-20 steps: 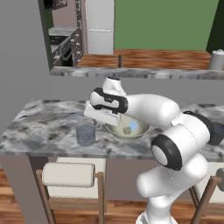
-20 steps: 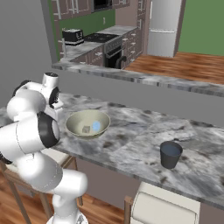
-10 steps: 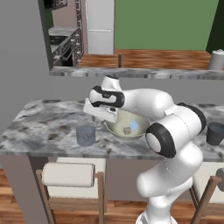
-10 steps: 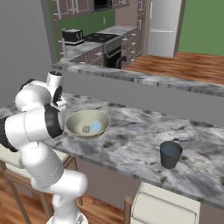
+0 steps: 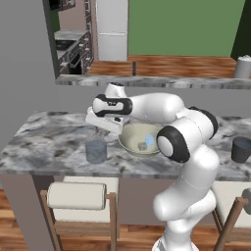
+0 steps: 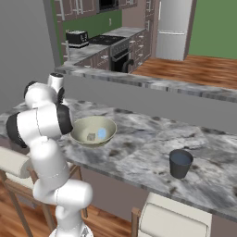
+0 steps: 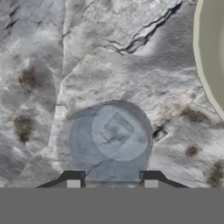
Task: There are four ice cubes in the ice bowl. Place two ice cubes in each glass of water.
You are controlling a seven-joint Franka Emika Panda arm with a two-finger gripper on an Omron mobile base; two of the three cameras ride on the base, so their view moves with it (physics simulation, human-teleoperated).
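- Marble table (image 5: 44, 142) in a rendered kitchen carries everything, with the ice bowl (image 5: 128, 143) about in the middle of it
- Two ice cubes (image 5: 142, 146) lie inside the ice bowl, one greyish and one bluer, close together
- One glass of water (image 5: 96, 151) stands just beside the ice bowl, toward the left end of the table; the other glass (image 5: 241, 149) stands well apart from the ice bowl, toward the right end
- From the hand view, the tool (image 7: 112, 183) hangs above the glass nearest the ice bowl, its tips closed on a clear ice cube held between them
- A pale square shape (image 7: 116, 130) shows inside that glass and looks like one cube already in the water
- A small cube-like speck (image 7: 159, 134) sits on the table just beside that glass, on the side toward the ice bowl; whether it is a cube that missed I cannot tell
- Judged from this, roughly one cube is delivered for sure; the near glass needs a second, and the far glass seems to have none yet
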